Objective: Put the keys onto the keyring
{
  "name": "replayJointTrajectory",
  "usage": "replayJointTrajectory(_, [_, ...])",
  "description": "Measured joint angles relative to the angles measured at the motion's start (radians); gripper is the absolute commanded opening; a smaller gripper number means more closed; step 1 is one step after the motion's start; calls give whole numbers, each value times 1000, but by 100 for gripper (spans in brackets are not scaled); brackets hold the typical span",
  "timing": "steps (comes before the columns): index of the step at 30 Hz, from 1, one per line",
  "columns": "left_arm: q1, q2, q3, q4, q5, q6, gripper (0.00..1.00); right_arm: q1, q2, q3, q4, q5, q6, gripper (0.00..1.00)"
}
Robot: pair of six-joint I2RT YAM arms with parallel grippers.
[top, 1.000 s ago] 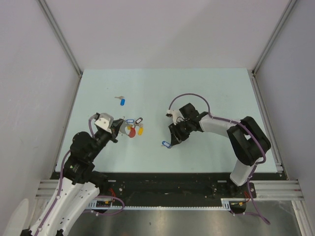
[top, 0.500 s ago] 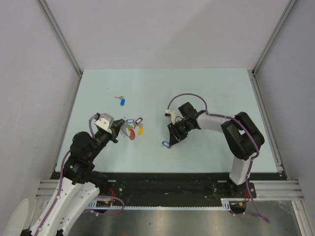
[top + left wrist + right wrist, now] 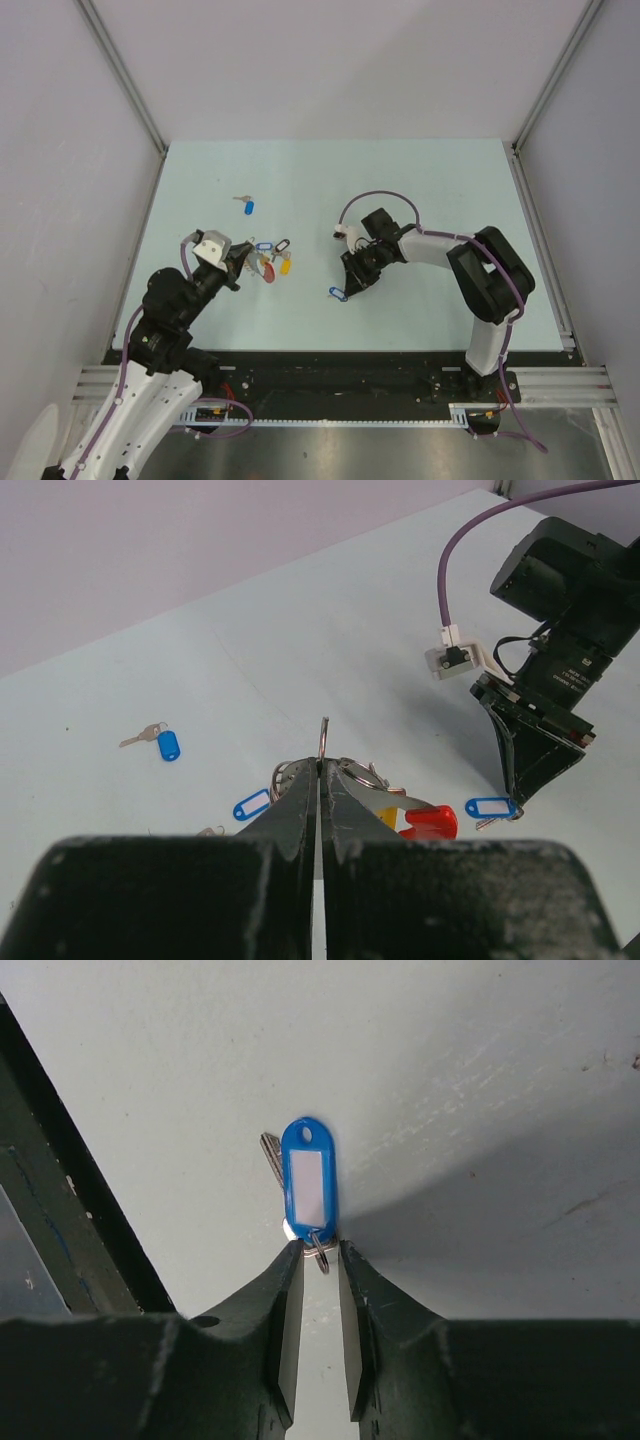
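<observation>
My left gripper (image 3: 243, 262) is shut on the metal half of the keyring (image 3: 324, 742) and holds it well above the table. The ring's red arc (image 3: 430, 822) (image 3: 267, 270) hangs right of the jaws. Blue (image 3: 262, 246), black (image 3: 282, 244) and yellow (image 3: 285, 267) tagged keys cluster at the ring. My right gripper (image 3: 350, 284) points down at the table, its jaws closed to a narrow gap on the head and small ring of a blue-tagged key (image 3: 308, 1185) (image 3: 338, 293) that lies on the table. Another blue-tagged key (image 3: 248, 206) lies loose at the back left.
The pale table (image 3: 440, 190) is walled by grey panels on three sides. The right arm's purple cable (image 3: 380, 198) loops above its wrist. The black rail (image 3: 330, 370) of the arm bases runs along the near edge.
The right arm has shifted slightly left, with its gripper staying at the blue-tagged key. The left arm and the keyring have not visibly moved.
</observation>
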Motion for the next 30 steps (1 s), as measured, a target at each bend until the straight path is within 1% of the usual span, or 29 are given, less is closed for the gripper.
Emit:
replayJointTrajectory(2, [0,0,0,0,0,0,1,0,3,1,0,-1,-4,17])
replayJointTrajectory(3, [0,0,0,0,0,0,0,0,4,1,-2,1,-4,13])
replayJointTrajectory(6, [0,0,0,0,0,0,0,1,5,1,-7,5,-6,5])
replayJointTrajectory(9, [0,1,0,0,0,0,1,3,5,1,-18,8,-10,0])
replayJointTrajectory(14, [0,4,0,0,3,0,1,16,-12,1,-35,36,-12,0])
replayJointTrajectory(19, [0,11,0,0,22,0,0,45,-98,0,-58,124,-22,0])
replayJointTrajectory(25, [0,15,0,1,88,0,0,87,-269,-12,-40,247,-33,0])
replayJointTrajectory(28, [-5,16,0,2,127,1,0,101,-383,-65,11,300,-32,0])
replayJointTrajectory(30, [-16,16,0,8,156,2,1,105,-477,-131,67,330,-30,0])
